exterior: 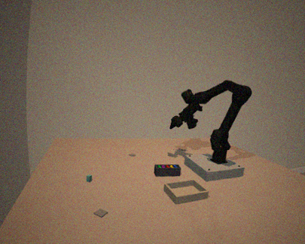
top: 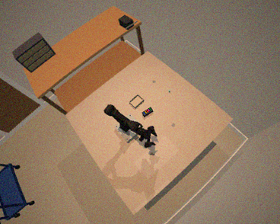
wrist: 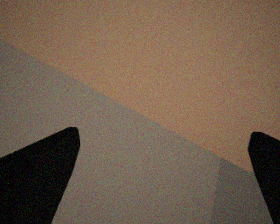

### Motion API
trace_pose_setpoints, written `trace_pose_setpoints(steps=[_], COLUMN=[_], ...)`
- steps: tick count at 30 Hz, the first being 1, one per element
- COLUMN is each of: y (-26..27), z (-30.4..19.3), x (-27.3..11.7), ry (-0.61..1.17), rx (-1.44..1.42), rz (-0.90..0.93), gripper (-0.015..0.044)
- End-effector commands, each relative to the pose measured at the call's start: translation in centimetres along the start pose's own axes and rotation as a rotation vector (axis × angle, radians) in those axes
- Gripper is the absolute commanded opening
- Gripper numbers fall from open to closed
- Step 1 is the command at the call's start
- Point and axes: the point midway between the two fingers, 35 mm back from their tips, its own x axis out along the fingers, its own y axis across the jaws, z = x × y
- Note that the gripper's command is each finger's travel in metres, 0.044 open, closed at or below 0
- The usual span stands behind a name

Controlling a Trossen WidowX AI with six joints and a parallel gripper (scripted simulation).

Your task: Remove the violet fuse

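The dark fuse block [top: 147, 114] [exterior: 167, 172] stands on the table with several coloured fuses in a row in its top. The violet fuse [exterior: 163, 166] sits in the block between a green and a red one. The tray [top: 139, 104] [exterior: 191, 198] is a low, empty rectangular frame beside the block. My gripper [top: 153, 137] [exterior: 181, 127] [wrist: 164, 139] is open and empty, high above the table and off to one side of the block. The wrist view shows neither block, fuse nor tray.
The arm's grey base [exterior: 223, 174] stands close to the block and tray. A small teal object [top: 169, 92] [exterior: 89, 178] and a flat grey piece [top: 153, 81] [exterior: 101, 212] lie farther off. Another small grey piece [top: 173, 125] [exterior: 132, 154] lies beyond the block in the exterior view.
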Motion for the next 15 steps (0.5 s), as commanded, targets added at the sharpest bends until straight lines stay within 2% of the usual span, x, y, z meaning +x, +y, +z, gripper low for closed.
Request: trace_pose_setpoints(steps=[1, 3, 12, 15], y=[-0.2, -1.5, -10.6, -13.3], z=[0.0, -0.4, -1.3, -1.0], x=[0.0, 0.4, 1.3, 1.2], ry=[-0.001, -0.011, 0.034, 0.088], rx=[-0.019, -0.174, -1.251, -1.612], rz=[-0.005, -0.041, -0.300, -0.383], gripper=[0.0374, 0.0321, 0.0085, 0.0069])
